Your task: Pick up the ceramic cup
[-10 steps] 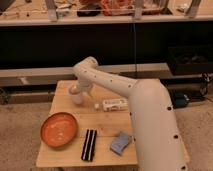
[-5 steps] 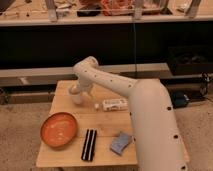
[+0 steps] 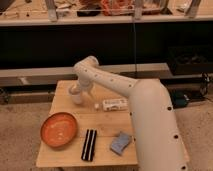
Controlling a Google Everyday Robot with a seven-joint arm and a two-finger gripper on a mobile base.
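Camera view of a small wooden worktop with the robot's white arm reaching across it from the lower right toward the far left corner. The end effector hangs below the bent wrist, directly at the ceramic cup. It appears to touch or enclose the cup's upper part, but it is released, not clenched on the cup.

The ceramic cup, small and off-white, stands upright on the worktop near the far left corner, behind the orange bowl and well apart from it. A white bottle lies on its side to the right of the cup, with a small white object just beside its left end.

A pair of black strips lies near the front edge, to the right of the bowl. A blue-grey pad lies further right, close against the arm. Dark shelving fills the background.
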